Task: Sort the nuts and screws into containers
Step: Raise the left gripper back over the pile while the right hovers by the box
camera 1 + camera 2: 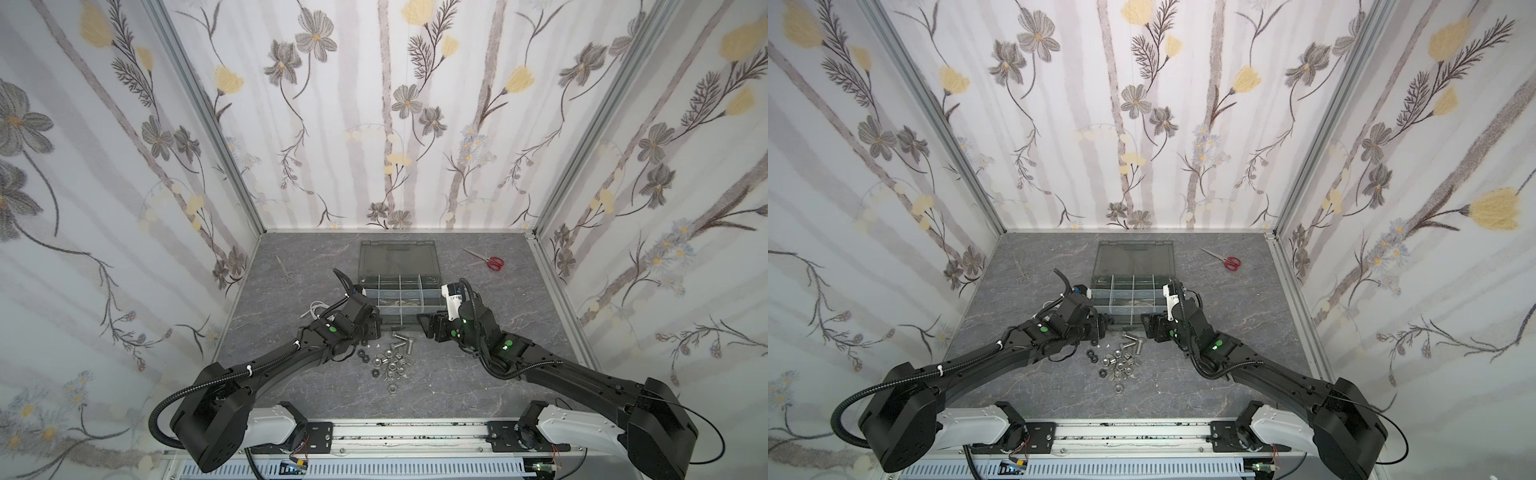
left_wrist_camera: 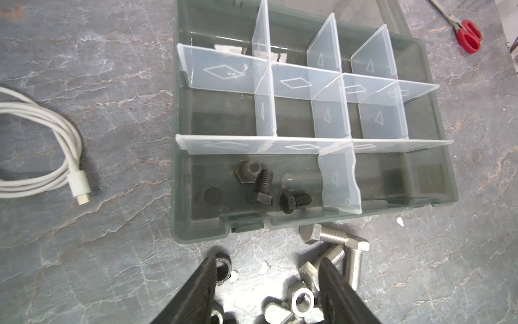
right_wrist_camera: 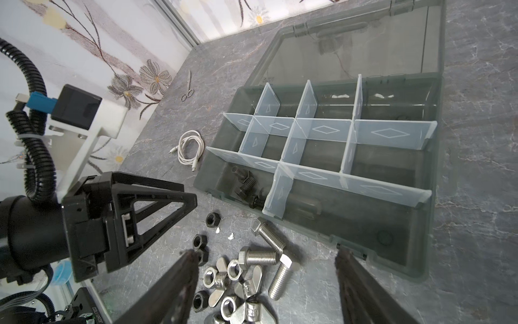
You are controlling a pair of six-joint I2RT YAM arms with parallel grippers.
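Observation:
The grey organizer case lies open mid-table, its containers split by pale dividers. Three black screws lie in the near-left container. Loose silver screws, silver nuts and black nuts form a pile on the table in front of the case. My left gripper hovers open over the pile's left edge, a black nut by one finger. My right gripper stands wide open over the pile's right side. Neither holds anything.
Red-handled scissors lie at the back right, small metal scissors at the back left. A coiled white cable rests left of the case. Wing nuts and white flecks sit among the hardware. The case lid lies flat behind.

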